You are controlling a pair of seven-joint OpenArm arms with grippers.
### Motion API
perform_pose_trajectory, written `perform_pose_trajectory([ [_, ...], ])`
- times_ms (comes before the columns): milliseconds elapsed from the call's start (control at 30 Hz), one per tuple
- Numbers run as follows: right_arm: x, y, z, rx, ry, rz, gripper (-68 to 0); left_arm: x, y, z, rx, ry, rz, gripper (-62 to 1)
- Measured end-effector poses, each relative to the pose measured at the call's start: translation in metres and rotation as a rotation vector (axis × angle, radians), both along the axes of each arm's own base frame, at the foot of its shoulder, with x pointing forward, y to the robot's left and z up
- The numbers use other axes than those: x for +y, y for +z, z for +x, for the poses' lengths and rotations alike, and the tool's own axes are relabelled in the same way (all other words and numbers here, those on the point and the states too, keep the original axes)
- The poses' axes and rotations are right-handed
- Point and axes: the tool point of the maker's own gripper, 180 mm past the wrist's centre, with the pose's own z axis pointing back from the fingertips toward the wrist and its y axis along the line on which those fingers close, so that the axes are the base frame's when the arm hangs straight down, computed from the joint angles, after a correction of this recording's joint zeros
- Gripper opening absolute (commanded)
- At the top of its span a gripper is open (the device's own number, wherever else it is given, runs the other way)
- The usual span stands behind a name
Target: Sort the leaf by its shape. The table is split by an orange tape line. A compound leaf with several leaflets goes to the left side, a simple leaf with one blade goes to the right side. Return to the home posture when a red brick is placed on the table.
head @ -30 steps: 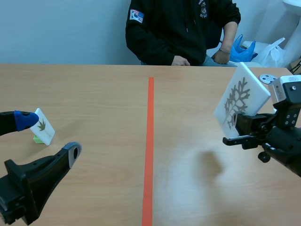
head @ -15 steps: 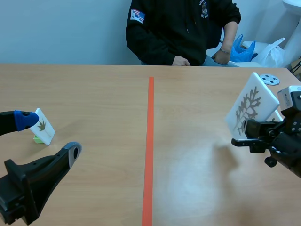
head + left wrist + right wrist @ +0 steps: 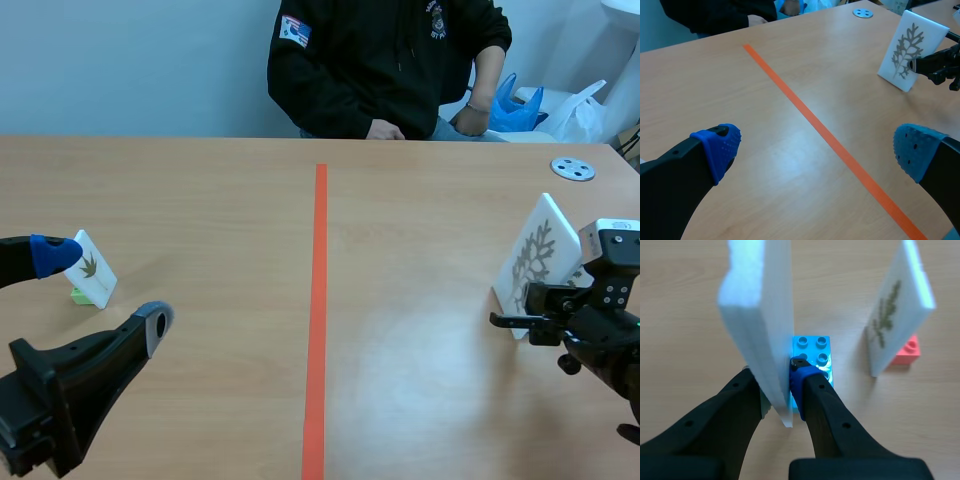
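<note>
Two risks. Holding leaf card tight in right gripper, on blue brick base, at 3 o'clock of tape line. Might tip on release, or knock second card at 1 o'clock. With left gripper spread, empty.

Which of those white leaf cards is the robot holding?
The large white card with the grey branching leaf, pinched in the right gripper; the small white card with a dark leaf is not gripped.

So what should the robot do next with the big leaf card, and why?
Probably open the jaws of the right gripper and let go. The leaf card pinched there looks set down on its blue brick base, on the table right of the orange tape line.
</note>
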Motion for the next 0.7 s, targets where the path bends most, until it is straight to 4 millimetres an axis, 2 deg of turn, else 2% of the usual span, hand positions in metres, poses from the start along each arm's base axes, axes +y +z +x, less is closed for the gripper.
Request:
perform_pose_trajectory([
  [133, -0.002, 0.001, 0.002, -0.005, -0.008, -0.011, -63.2, 0.000, 0.000, 0.000, 0.000, 0.000, 0.000, 1.4],
  [500, -0.003, 0.006, 0.004, -0.028, -0.008, -0.020, -44.6, 0.000, 0.000, 0.000, 0.000, 0.000, 0.000, 1.4],
  [567, -0.003, 0.008, 0.005, -0.046, -0.009, -0.020, -39.8, 0.000, 0.000, 0.000, 0.000, 0.000, 0.000, 1.4],
  [700, -0.003, 0.011, 0.006, -0.056, -0.011, -0.020, -25.8, 0.000, 0.000, 0.000, 0.000, 0.000, 0.000, 1.4],
])
